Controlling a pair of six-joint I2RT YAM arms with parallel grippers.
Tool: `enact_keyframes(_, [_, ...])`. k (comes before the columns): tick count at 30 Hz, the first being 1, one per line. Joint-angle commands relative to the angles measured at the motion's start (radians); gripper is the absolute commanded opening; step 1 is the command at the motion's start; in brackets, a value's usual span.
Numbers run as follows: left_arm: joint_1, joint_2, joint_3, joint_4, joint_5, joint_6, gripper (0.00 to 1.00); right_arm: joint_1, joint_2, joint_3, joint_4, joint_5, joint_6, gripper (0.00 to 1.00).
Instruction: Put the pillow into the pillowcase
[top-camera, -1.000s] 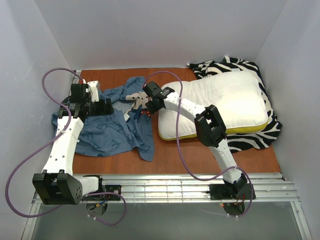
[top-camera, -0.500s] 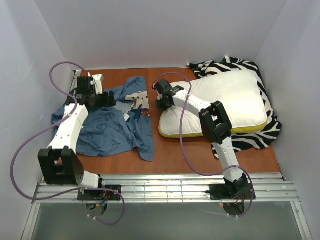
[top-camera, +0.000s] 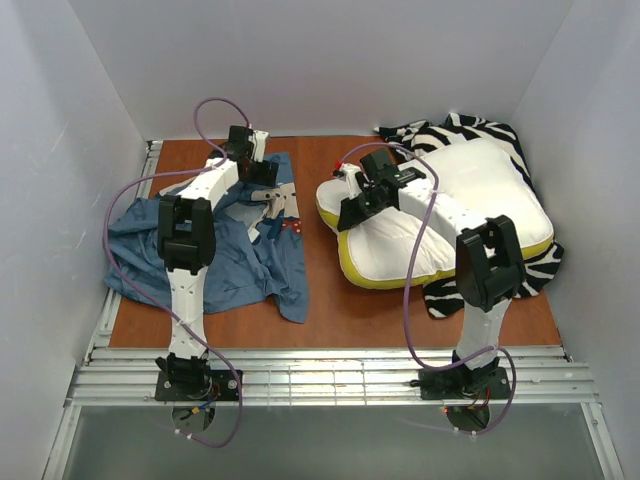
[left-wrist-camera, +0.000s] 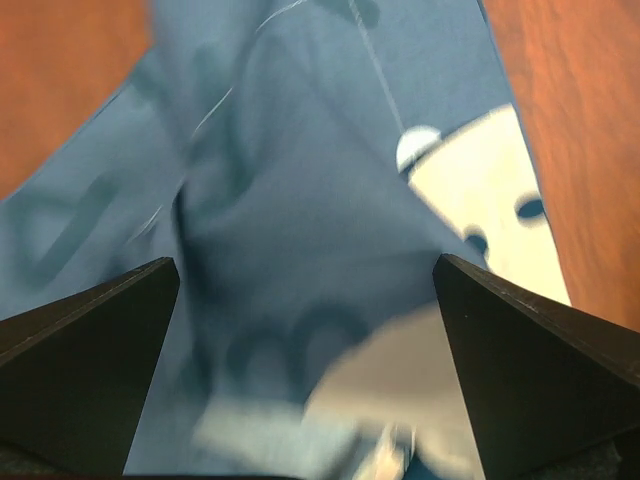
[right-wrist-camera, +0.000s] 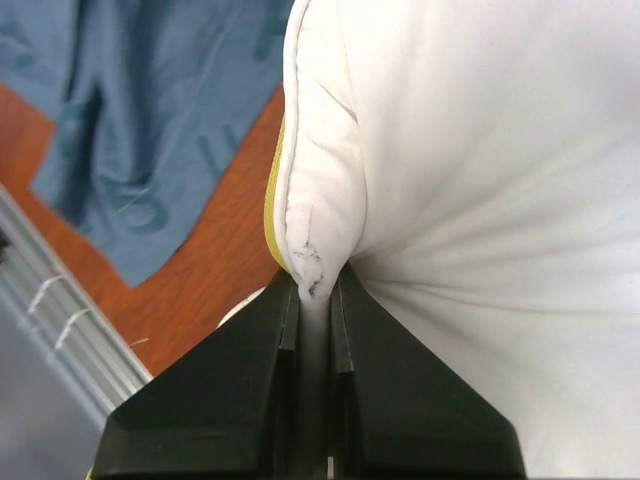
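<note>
Right gripper (right-wrist-camera: 313, 292) pinched tight on the left corner of the pillow (top-camera: 480, 195), which lies partly on the zebra-striped cloth (top-camera: 447, 130) at the right of the table (top-camera: 340, 305); left gripper (left-wrist-camera: 306, 262), jaws spread wide and empty, hovers over the crumpled pillowcase (top-camera: 225, 265) at the left

Left, pillowcase (top-camera: 230, 265); right, pillow (top-camera: 495, 170) partly on cloth (top-camera: 450, 130).
</note>
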Motion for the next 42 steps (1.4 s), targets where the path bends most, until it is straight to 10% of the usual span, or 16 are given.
enact_keyframes(1, [-0.014,0.053,0.119,-0.005,-0.078,0.019,0.97,-0.046,-0.101,-0.034,-0.007,-0.173,-0.013,0.01])
enact_keyframes(16, [-0.192,0.323,0.415,0.115,0.209,0.039,0.24,-0.226,-0.265,-0.15,-0.022,-0.298,-0.004,0.01])
enact_keyframes(19, [-0.207,0.307,0.429,0.271,0.242,-0.032,0.32,-0.229,-0.259,-0.141,-0.022,-0.309,0.012,0.01])
enact_keyframes(20, [-0.207,0.295,0.438,0.303,0.247,-0.058,0.63,-0.229,-0.256,-0.137,-0.02,-0.311,0.018,0.01])
enact_keyframes(23, [-0.207,0.225,0.463,0.301,0.243,-0.092,0.98,-0.229,-0.257,-0.126,-0.016,-0.315,0.032,0.01])
enact_keyframes(27, [-0.202,0.012,0.393,0.099,0.152,-0.092,0.98,-0.229,-0.251,-0.131,0.03,-0.37,0.085,0.01])
enact_keyframes(34, [-0.187,-0.41,-0.292,-0.091,0.123,-0.049,0.98,-0.229,-0.216,-0.134,0.061,-0.394,0.107,0.01])
enact_keyframes(42, [-0.268,-0.401,-0.459,-0.057,0.056,-0.078,0.94,-0.264,-0.24,-0.132,0.066,-0.398,0.116,0.01])
